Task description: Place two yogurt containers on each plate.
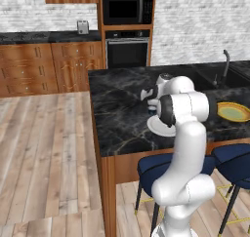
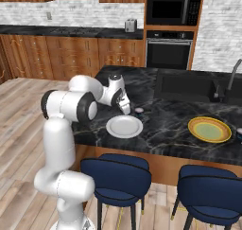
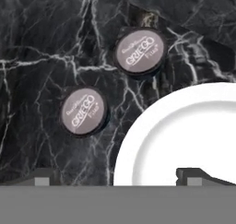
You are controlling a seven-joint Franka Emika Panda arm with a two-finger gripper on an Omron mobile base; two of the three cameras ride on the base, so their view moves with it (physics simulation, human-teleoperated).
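I am holding my gripper (image 2: 125, 108) above the dark marble island counter (image 2: 160, 125), just past the far-left edge of the white plate (image 2: 124, 126), and looking almost straight down. In the hand view my two fingertips (image 3: 189, 176) are sitting far apart at the bottom edge, one over bare counter and one over the plate, so the fingers are spread wide with nothing between them. Two yogurt cups are lying on the counter under me: the nearer cup (image 3: 84, 111) is resting to the left of the white plate's rim, close to it but apart, and the farther cup (image 3: 139, 51) is sitting beyond it, just off the plate's upper edge. Both are showing grey-brown lids with pale lettering. From the right base view one of these cups (image 2: 138, 110) is appearing as a small round thing just beside my hand. The white plate is carrying nothing. The yellow plate (image 2: 209, 129) with its orange rim is lying well apart to the right on the same counter, near the sink (image 2: 186, 87), and it too is bare.
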